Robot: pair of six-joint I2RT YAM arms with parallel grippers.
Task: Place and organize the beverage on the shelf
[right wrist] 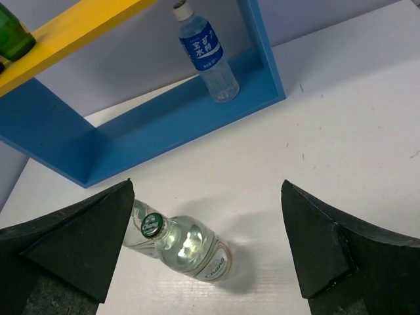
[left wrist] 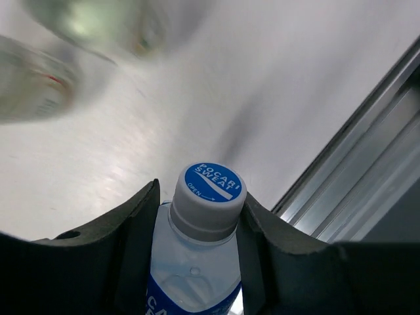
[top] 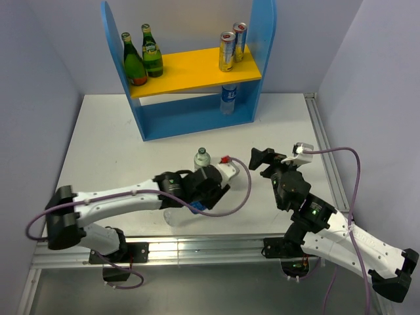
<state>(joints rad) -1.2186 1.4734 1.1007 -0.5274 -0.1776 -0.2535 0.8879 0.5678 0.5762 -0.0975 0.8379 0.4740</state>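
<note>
Left gripper (left wrist: 202, 220), clamped on Pocari bottle (left wrist: 195, 272)

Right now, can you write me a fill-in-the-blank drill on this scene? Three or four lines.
1. The shelf's upper board carries two cans and ___ green bottles.
2. The left gripper is shut on a bottle whose cap reads Pocari ___.
3. The right gripper is ___.
4. The clear bottle on the table has a ___ cap.
Missing: two; Sweat; open; green.
</note>
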